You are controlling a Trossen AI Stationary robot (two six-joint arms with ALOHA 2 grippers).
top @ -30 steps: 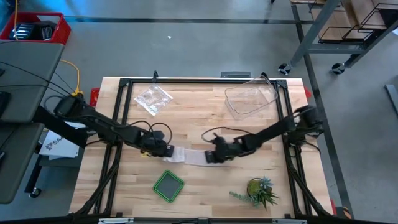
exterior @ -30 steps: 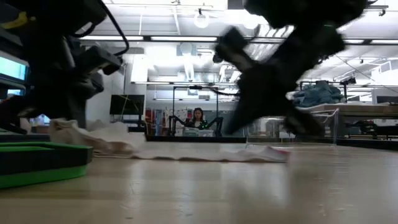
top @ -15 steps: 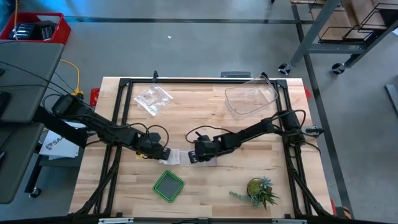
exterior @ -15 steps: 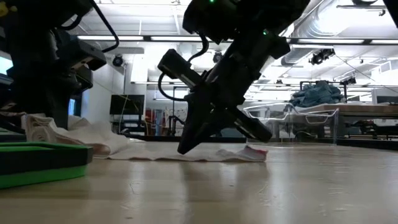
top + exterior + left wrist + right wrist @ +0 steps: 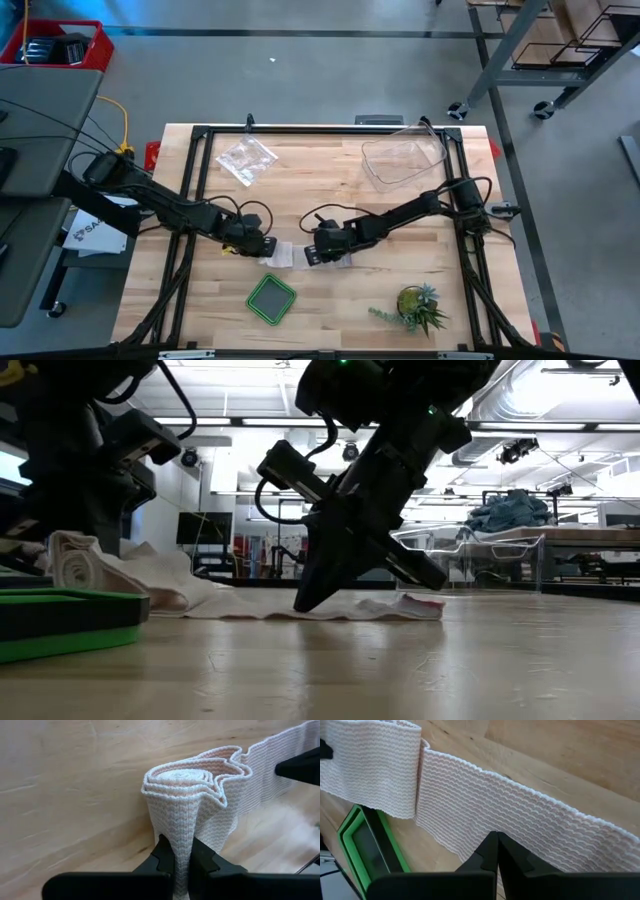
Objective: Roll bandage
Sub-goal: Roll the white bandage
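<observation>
Left gripper (image 5: pixel 182 857) is clamped on the bandage (image 5: pixel 200 805), pinching the cloth just below a loosely wound roll that stands up in front of its fingers. From the roll, the strip runs flat across the wooden table (image 5: pixel 330 290) to the right gripper (image 5: pixel 496 851), whose fingers are pressed together, tips down on the strip. A green tray (image 5: pixel 271 298) lies near both grippers.

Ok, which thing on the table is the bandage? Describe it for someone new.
Find the green square tray near the table's front edge. Just behind it, between the two arms, lies the bandage: a white ribbed cloth strip, its rolled end pinched in the left pincer, unlike the crinkly clear bag.
</observation>
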